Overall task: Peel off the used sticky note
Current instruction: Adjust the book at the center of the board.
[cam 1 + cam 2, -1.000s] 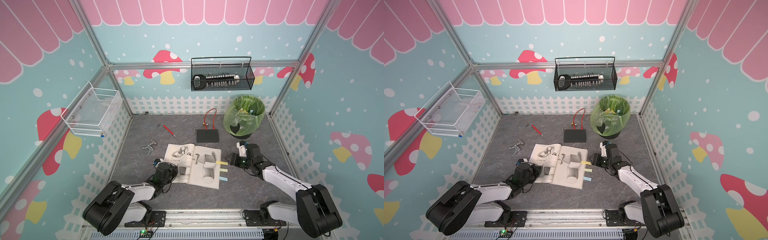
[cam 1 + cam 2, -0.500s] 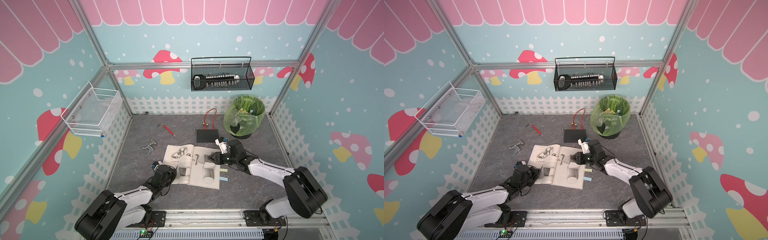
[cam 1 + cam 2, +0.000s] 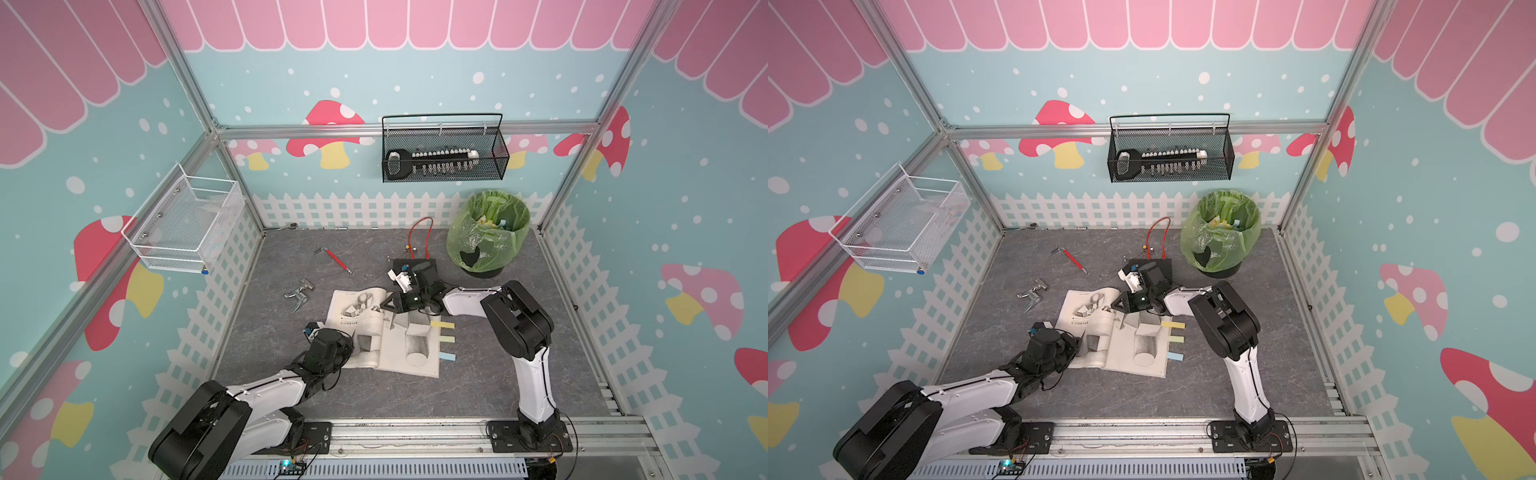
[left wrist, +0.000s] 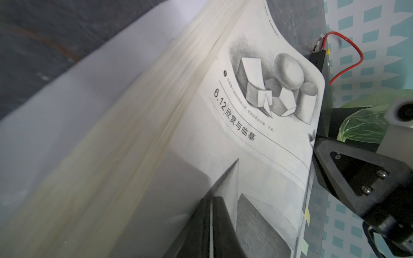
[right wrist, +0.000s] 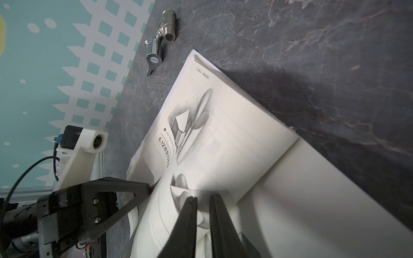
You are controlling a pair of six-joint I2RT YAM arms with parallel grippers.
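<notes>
Mid-tabletop, on the grey marbled tabletop [image 3: 478, 395]: open white paperback book of pencil-shaded geometric solids [image 3: 357, 309], lying flat, pages up.

Along its right page edge, facing the tabletop's right edge: three paper tabs jutting out, all attached. Farthest, pale yellow sticky note [image 3: 442, 323]; between, yellow-green sticky note [image 3: 446, 339]; nearest, light blue sticky note [image 3: 447, 356]. Touched by neither gripper.

Right gripper [image 3: 383, 306] [image 5: 202, 197]: sits low at the book's far edge by the spine. Black fingers drawn close, slim gap left, tips at a raised page curl. Cannot tell whether paper is pinched.

Left gripper [image 4: 211, 201] [image 5: 143, 189]: rests on the left page by the book's near-left corner, fingers closed together, nothing between.

Far-right corner: black bin lined with a green plastic bag [image 3: 488, 232].
</notes>
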